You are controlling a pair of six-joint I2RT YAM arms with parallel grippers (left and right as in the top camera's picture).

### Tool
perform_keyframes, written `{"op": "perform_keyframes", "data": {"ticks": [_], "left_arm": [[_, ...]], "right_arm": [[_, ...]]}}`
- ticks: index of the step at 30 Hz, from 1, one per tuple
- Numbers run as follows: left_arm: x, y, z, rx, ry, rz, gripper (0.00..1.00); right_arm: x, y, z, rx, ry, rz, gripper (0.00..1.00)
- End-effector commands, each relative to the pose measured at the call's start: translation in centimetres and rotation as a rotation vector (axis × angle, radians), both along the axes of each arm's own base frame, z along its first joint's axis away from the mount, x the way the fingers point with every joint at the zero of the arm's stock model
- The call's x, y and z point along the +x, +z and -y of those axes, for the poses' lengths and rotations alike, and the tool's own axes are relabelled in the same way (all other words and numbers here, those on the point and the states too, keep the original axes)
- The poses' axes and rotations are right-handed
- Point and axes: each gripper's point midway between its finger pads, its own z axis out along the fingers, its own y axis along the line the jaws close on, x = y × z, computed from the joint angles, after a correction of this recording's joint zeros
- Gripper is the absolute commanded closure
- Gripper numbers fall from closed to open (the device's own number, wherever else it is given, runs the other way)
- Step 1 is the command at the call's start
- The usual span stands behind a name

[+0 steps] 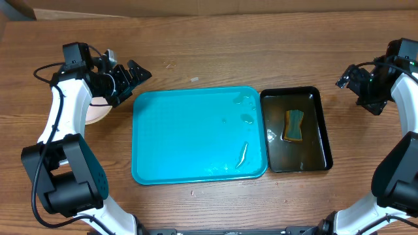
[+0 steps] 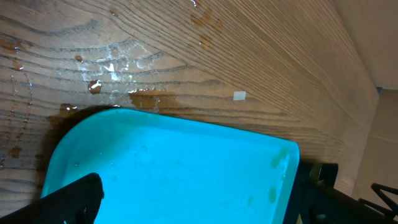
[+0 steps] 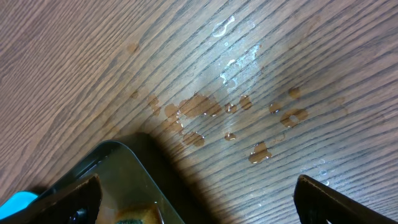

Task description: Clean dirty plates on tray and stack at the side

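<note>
The turquoise tray (image 1: 183, 137) lies mid-table, with the black tub (image 1: 292, 91) holding a sponge (image 1: 294, 125) just beside its right edge. The plates (image 1: 98, 113) sit left of the tray, mostly hidden under the left arm. Left gripper (image 1: 132, 83) and right gripper (image 1: 356, 91): fingers spread

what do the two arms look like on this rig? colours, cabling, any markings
They match. The left arm and right arm have white link shells with black joint housings and bases. Black cables loop outside along the links. The left gripper and right gripper are all black, with angular black jaws. No markings are legible.
</note>
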Motion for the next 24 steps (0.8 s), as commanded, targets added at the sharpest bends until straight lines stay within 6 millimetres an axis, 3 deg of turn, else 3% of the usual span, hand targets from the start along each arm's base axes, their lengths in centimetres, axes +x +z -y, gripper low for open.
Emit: {"op": "perform_keyframes", "data": {"ticks": [1, 17, 21, 24], "left_arm": [[0.5, 1.0, 0.3, -0.001, -0.026, 0.036, 0.00], [0.5, 1.0, 0.3, -0.002, -0.025, 0.036, 0.00], [0.5, 1.0, 0.3, -0.001, -0.026, 0.036, 0.00], [0.5, 1.0, 0.3, -0.001, -0.026, 0.036, 0.00]], "right_arm": [[0.3, 0.6, 0.1, -0.001, -0.003, 0.020, 0.00], [0.2, 0.2, 0.0, 0.003, -0.002, 0.009, 0.00], [0.4, 2.8, -0.5, -0.018, 0.012, 0.072, 0.00], [0.4, 6.3, -1.9, -0.045, 0.043, 0.158, 0.00]]}}
